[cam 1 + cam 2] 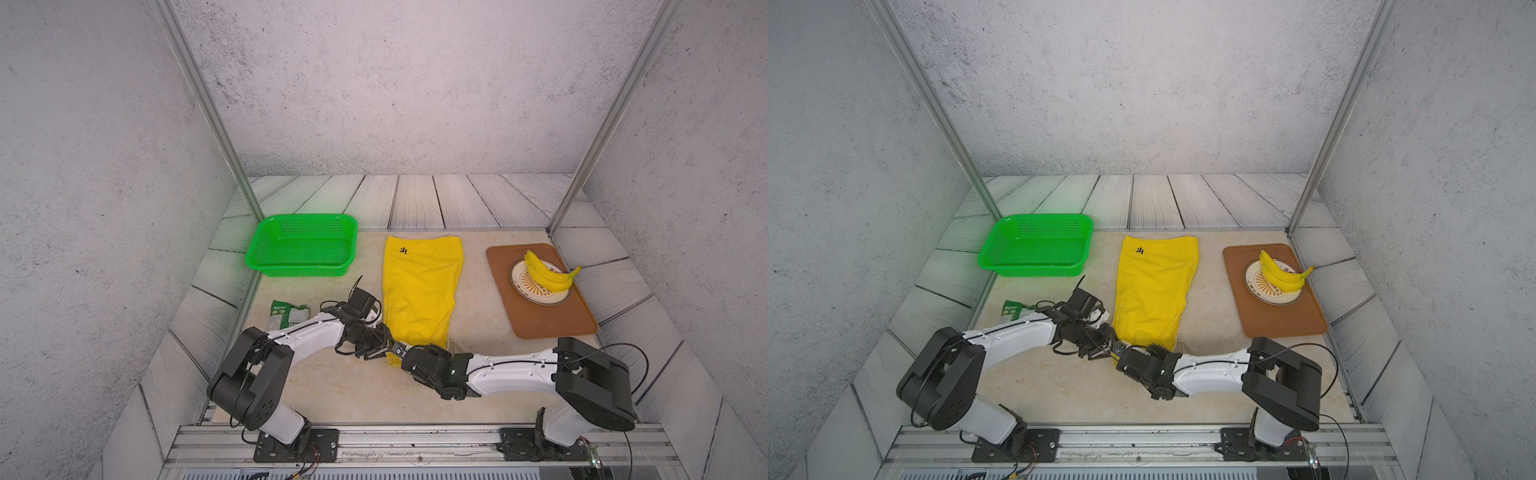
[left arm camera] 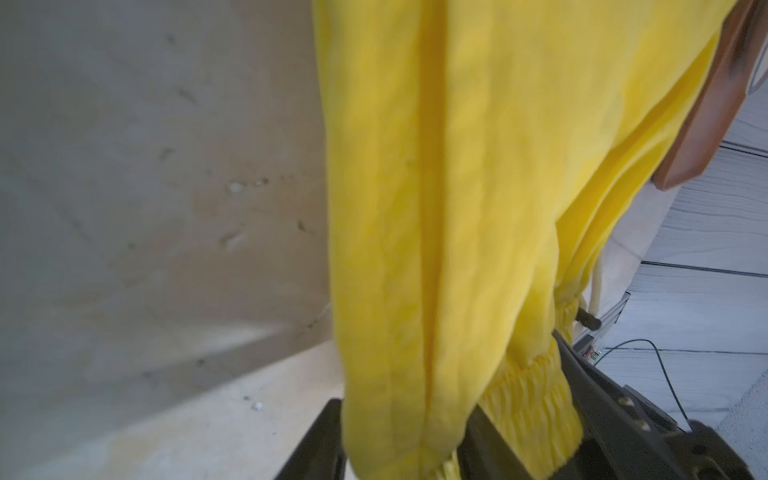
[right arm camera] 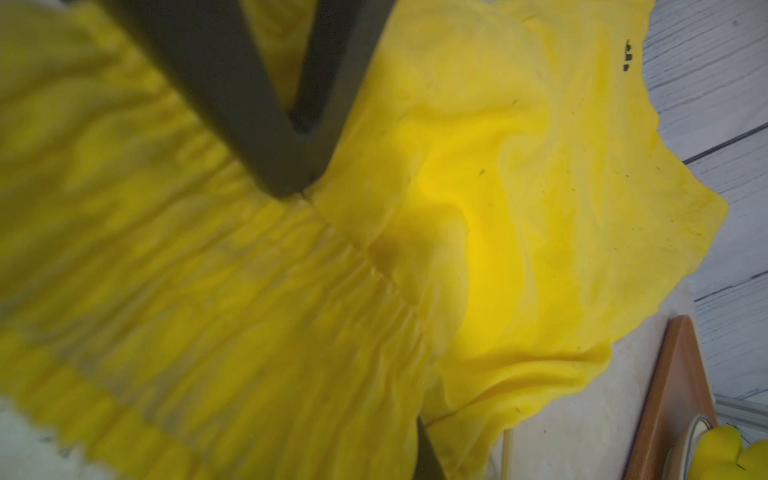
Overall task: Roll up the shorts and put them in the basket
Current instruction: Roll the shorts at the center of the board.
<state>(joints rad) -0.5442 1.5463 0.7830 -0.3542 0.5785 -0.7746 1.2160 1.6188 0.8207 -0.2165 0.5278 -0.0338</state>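
The yellow shorts (image 1: 419,282) (image 1: 1154,282) lie folded in a long strip at mid-table, black logo (image 1: 402,250) at the far end, gathered waistband (image 2: 528,399) at the near end. Both grippers meet at that near end. My left gripper (image 1: 384,352) (image 2: 403,440) has its jaws apart, with a loose fold of the shorts (image 2: 457,208) between them. My right gripper (image 1: 400,353) is closed on the waistband. In the right wrist view, cloth (image 3: 498,208) covers the jaws and only one finger (image 3: 428,457) shows. A whitish drawstring (image 1: 451,343) trails beside the waistband.
A green mesh basket (image 1: 307,217) stands at the back left. A brown tray (image 1: 552,320) on the right carries a plate (image 1: 536,302) with bananas (image 1: 548,272). A green snack packet (image 1: 286,313) lies behind the left arm. Metal frame posts rise at both back corners.
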